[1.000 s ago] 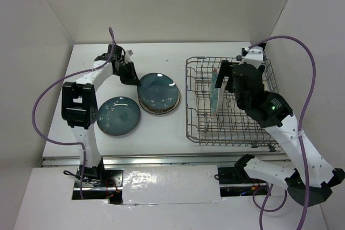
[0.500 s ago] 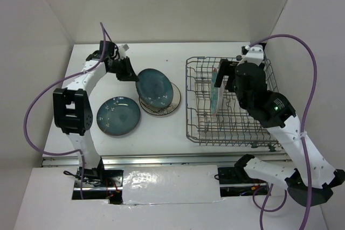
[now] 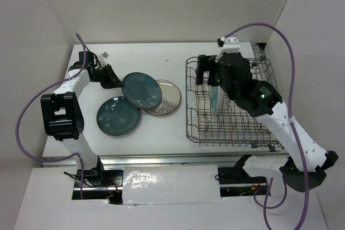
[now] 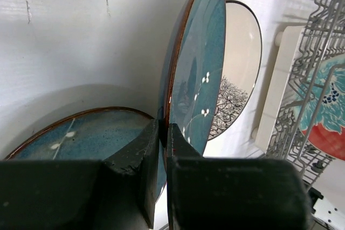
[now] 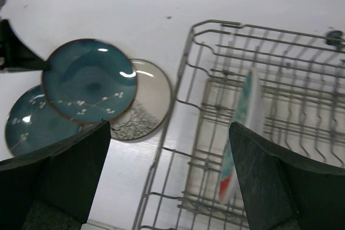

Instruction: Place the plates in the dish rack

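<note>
My left gripper is shut on the rim of a dark teal plate, held lifted and tilted above the table; in the left wrist view the plate stands edge-on between the fingers. A second teal plate lies flat on the table. The cream plate with the dark drawing lies partly under the held one. The red and turquoise plate stands upright in the grey wire dish rack. My right gripper is open and empty above the rack's far left part.
White walls close in the table on the left, back and right. The rack's wire side stands just right of the cream plate. The purple cables loop above both arms.
My left gripper has pulled the teal plate left off the cream plate and lifted it. My right gripper has risen and moved left from the red plate in the rack.
</note>
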Controlling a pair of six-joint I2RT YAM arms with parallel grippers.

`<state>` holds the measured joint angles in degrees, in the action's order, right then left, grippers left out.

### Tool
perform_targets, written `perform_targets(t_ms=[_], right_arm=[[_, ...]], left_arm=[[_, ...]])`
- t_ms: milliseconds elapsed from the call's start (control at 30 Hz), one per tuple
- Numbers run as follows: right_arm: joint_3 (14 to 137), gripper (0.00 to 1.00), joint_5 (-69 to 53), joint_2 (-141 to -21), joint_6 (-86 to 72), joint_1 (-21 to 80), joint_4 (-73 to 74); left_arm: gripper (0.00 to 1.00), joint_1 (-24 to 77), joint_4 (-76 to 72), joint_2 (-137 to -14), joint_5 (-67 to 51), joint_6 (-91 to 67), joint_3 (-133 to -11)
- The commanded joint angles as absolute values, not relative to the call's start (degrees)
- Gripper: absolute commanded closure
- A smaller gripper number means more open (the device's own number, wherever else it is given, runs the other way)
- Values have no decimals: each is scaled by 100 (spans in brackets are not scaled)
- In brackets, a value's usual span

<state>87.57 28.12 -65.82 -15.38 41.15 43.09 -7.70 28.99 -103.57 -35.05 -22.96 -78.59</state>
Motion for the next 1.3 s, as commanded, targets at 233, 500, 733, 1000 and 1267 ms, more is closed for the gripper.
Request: perform_targets(t_ms=[233,500,733,1000,1267], right_arm=[[9545,3,1512,-7953,-1450,4816,4017],[9431,3,1661,-8147,-1573,5018,3999],[9352,3,1837,-8086,-1582,5010,4122],[9299,3,1872,-8042,-1679,5027,4166],[9229,2,1960,-7998,-1819,5062,4245]], left_arm=[[100,-914,2066,-10432,-4728,-2671,-7717],[89,-914,1380,-11074,-4957,-2997,-7523],[51,-940,1354,-11478,-5053,-2997,-7708],[32,-940,1266,-11777,-5291,-2909,-7778],[25,-695,1362,-12059,-5291,-2760,-8051]])
